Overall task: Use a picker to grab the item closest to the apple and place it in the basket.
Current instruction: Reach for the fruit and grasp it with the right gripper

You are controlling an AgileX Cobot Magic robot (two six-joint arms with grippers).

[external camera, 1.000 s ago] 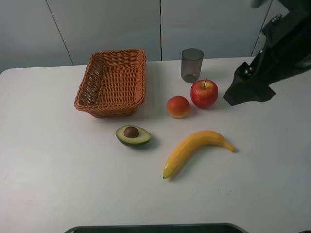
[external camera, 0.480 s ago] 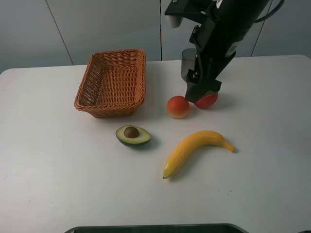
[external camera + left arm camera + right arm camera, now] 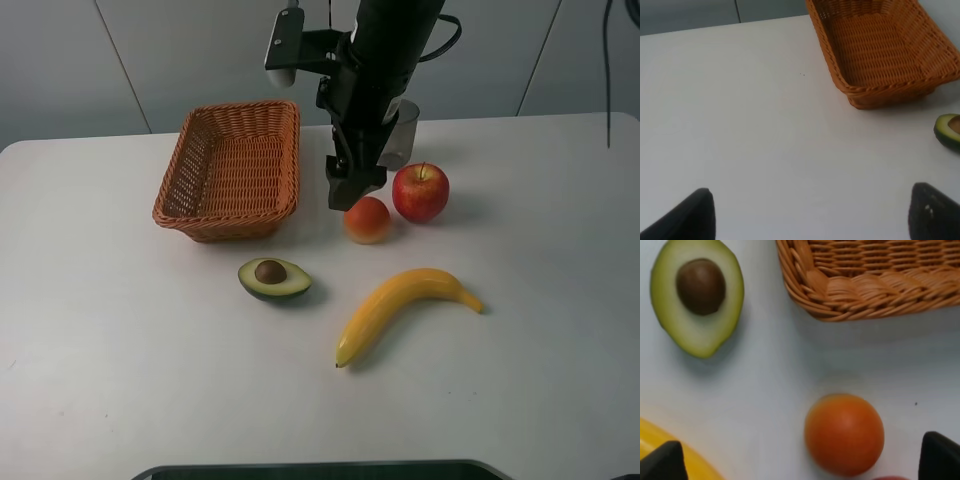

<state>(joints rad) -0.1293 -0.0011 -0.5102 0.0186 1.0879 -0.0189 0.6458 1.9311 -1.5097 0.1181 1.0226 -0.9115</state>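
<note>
A red apple [image 3: 420, 192] stands right of the table's middle. An orange-red round fruit [image 3: 366, 220] [image 3: 844, 434] lies just to its left, the nearest item to it. The wicker basket [image 3: 228, 170] [image 3: 870, 280] sits at the back left. My right gripper [image 3: 352, 190] [image 3: 801, 462] hangs open just above the round fruit, on its basket side, with nothing between its fingers; two dark fingertips show in the right wrist view. My left gripper [image 3: 810, 220] is open over bare table, out of the exterior view.
A halved avocado [image 3: 274, 279] [image 3: 697, 295] [image 3: 949, 131] lies in front of the basket. A banana [image 3: 400, 305] [image 3: 695, 460] lies front right. A grey cup [image 3: 403, 125] stands behind the apple, partly hidden by the right arm. The left wrist view also shows the basket [image 3: 885, 50].
The right arm has swung from the table's right edge, across the apple, to a spot above the round fruit. No object has moved.
</note>
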